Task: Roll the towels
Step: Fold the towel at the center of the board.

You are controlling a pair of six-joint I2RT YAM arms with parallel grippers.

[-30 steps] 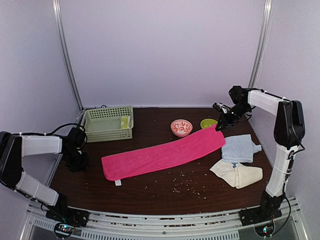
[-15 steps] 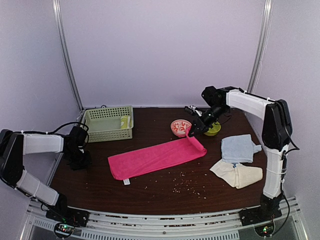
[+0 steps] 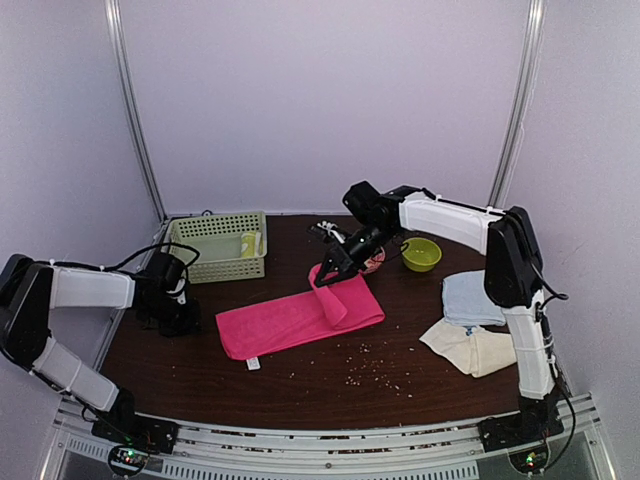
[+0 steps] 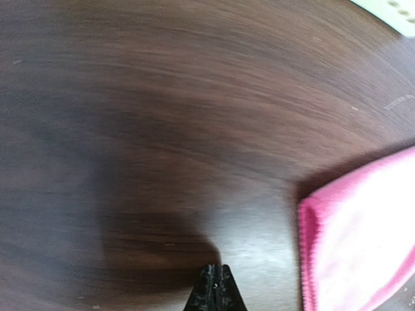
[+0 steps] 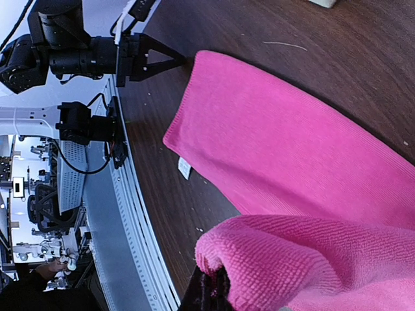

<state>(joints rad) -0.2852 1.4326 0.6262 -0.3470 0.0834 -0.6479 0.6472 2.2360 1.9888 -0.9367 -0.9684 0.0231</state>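
The long pink towel (image 3: pixel 285 320) lies across the middle of the table, its right end lifted and folded back to the left. My right gripper (image 3: pixel 323 277) is shut on that end; in the right wrist view the pink towel (image 5: pixel 279 129) bulges over my right gripper (image 5: pixel 217 293). My left gripper (image 3: pixel 184 318) is shut and empty, low over the table just left of the towel's left edge. In the left wrist view my left gripper (image 4: pixel 216 288) points at bare wood, with the pink towel (image 4: pixel 363 246) to the right. A light blue towel (image 3: pixel 475 297) and a cream towel (image 3: pixel 476 350) lie at right. A yellow towel (image 3: pixel 250 244) sits in the basket.
A green plastic basket (image 3: pixel 212 262) stands at the back left. A red-patterned bowl (image 3: pixel 376 262) is partly hidden behind my right arm, and a green bowl (image 3: pixel 421 253) sits to its right. Crumbs (image 3: pixel 370 372) are scattered near the front. A white tag (image 3: pixel 253 363) shows at the towel's near corner.
My right gripper has moved left across the table with the pink towel's right end, folding it back over itself. The left gripper has edged slightly right.
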